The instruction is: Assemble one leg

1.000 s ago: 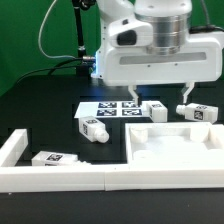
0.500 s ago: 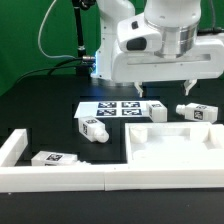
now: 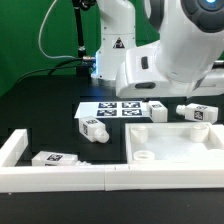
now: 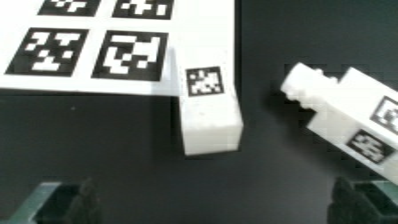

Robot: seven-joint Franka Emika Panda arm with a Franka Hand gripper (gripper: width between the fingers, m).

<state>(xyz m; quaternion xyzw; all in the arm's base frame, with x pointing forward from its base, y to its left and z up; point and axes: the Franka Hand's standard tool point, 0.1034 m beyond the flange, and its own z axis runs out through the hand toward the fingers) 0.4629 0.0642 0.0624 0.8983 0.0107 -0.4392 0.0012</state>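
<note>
Wrist view alone shows gripper (image 4: 214, 203), fingers apart, nothing between them, hanging over tagged leg (image 4: 210, 110) at marker board (image 4: 89, 45) edge, second leg (image 4: 347, 112) just beside, exterior view adds tabletop (image 3: 175, 150), outlying leg (image 3: 52, 158), arm sticker (image 3: 117, 43) unreadable, tags pattern only

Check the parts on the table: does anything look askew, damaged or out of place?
Nothing looks damaged. One leg lies right at the marker board's edge, touching or overlapping it, I cannot tell which. A second leg lies skewed beside it, a gap between them.
</note>
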